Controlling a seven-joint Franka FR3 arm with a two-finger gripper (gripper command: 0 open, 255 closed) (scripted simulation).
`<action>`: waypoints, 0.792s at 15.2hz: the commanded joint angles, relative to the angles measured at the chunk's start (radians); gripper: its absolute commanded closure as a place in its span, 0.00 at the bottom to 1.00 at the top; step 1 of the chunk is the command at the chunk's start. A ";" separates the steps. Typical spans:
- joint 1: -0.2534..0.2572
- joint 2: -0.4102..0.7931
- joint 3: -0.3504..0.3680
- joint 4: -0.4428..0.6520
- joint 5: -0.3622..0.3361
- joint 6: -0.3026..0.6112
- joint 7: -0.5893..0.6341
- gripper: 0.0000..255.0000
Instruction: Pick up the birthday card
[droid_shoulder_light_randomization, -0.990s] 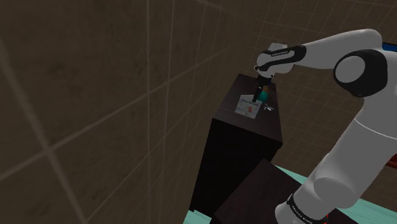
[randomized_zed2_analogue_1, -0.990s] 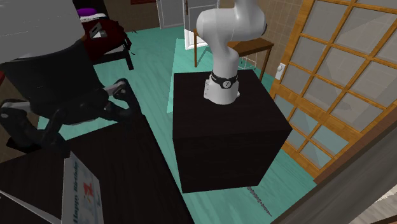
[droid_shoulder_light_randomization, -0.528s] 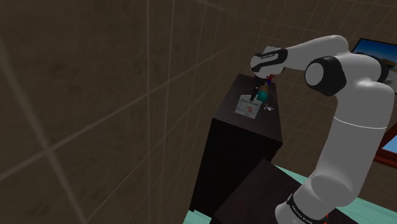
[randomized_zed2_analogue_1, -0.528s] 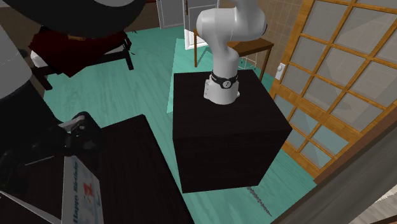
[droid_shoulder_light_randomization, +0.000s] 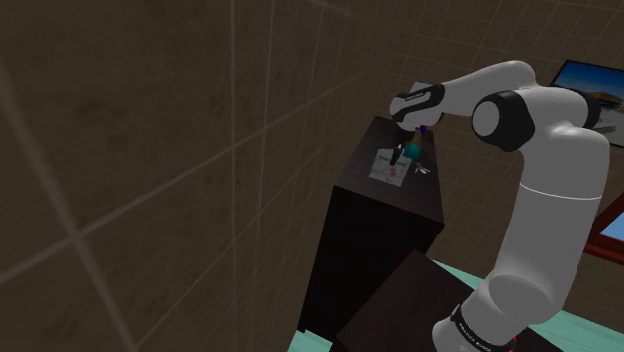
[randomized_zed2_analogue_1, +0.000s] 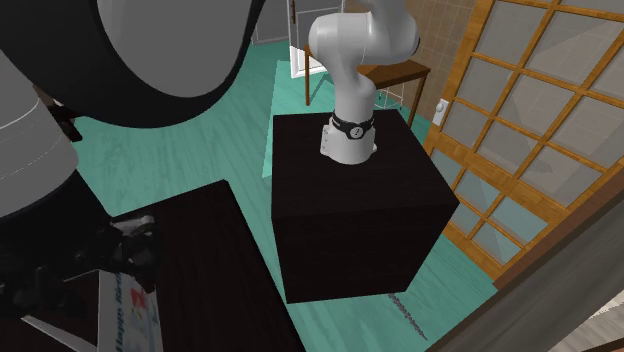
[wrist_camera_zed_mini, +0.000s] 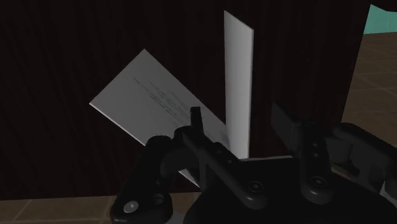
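The birthday card is a folded white card standing on a dark cabinet top, with small print on its slanted leaf. Its upright leaf rises between my two black fingers, which stand apart without touching it. My gripper is open around that leaf. In the shoulder view the card lies on top of the tall dark cabinet, and the gripper hangs right over it. In the second exterior view the card shows at the lower left, under the dark gripper.
A small teal object and a small pale item sit on the cabinet close to the card. A dark tiled wall stands right behind the cabinet. My stand is a dark box on a teal floor.
The arm has swung toward the shoulder view's left and the hand has come down over the card. In the second exterior view the arm's bulk covers more of the upper left.
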 joint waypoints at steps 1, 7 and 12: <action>0.000 0.002 0.000 0.000 0.001 0.002 0.000 1.00; 0.000 0.001 0.000 -0.001 0.001 0.002 0.000 1.00; 0.004 -0.018 -0.005 0.016 -0.012 -0.031 0.007 1.00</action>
